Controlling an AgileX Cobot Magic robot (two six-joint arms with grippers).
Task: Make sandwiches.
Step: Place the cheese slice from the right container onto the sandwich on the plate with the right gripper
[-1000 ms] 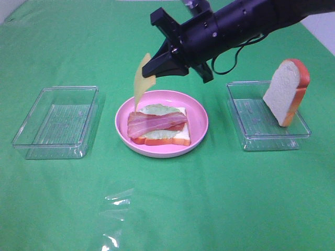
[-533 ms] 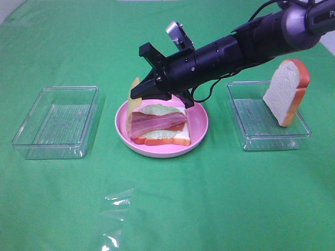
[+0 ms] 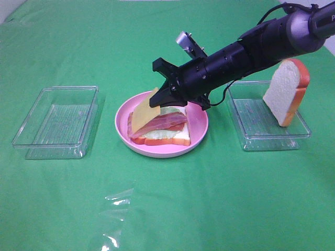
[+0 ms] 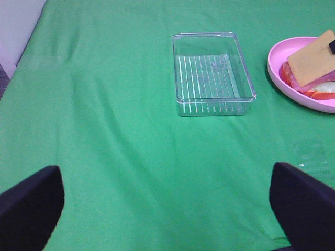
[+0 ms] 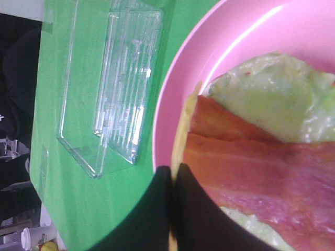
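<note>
right gripper (image 3: pixel 157 97) is down low over the pink plate (image 3: pixel 199 130), jaws pinched tight on the top corner of the cheese slice (image 3: pixel 144 112), and the slice leans down across the bacon (image 3: pixel 165 123), its lower edge resting on the stack. under the bacon there's pale lettuce (image 3: pixel 165 134), and under that the bottom bread slice (image 3: pixel 175 140) with its orange crust, all sitting in the plate. from the right wrist view you see the cheese edge-on (image 5: pixel 180 136), a thin yellow line running up from the closed black fingers (image 5: pixel 196 212), with bacon (image 5: pixel 261 167) and lettuce (image 5: pixel 267 94) right beside it. off to the right, the second bread slice (image 3: pixel 285 91) stands tilted in the right clear tray (image 3: pixel 251 138), leaning on its far wall. the left clear tray (image 3: pixel 57 123) sits well apart on the other side of the plate. left gripper (image 4: pixel 167 209) hangs back over the green cloth (image 3: pixel 209 209), fingers spread wide, holding nothing.
</note>
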